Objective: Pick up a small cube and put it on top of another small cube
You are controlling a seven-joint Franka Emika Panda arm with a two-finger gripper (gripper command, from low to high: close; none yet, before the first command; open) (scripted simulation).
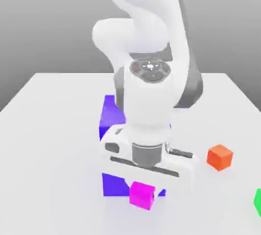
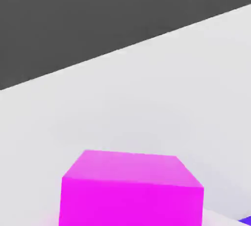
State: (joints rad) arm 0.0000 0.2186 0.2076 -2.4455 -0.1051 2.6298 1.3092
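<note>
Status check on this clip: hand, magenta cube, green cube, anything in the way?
Hand shut on magenta cube. Green cube at the exterior view's right edge, top bare. Orange-red cube sits between them; big blue block behind the hand.

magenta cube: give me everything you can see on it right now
The magenta cube is small, evenly bright pink, matte, with sharp edges and no markings. In the exterior view it sits just below the gripper, in front of the blue-purple block; whether it rests on the white table or hangs lifted cannot be told. It looks roughly level. The hand view shows its top and one side face close up.
</note>
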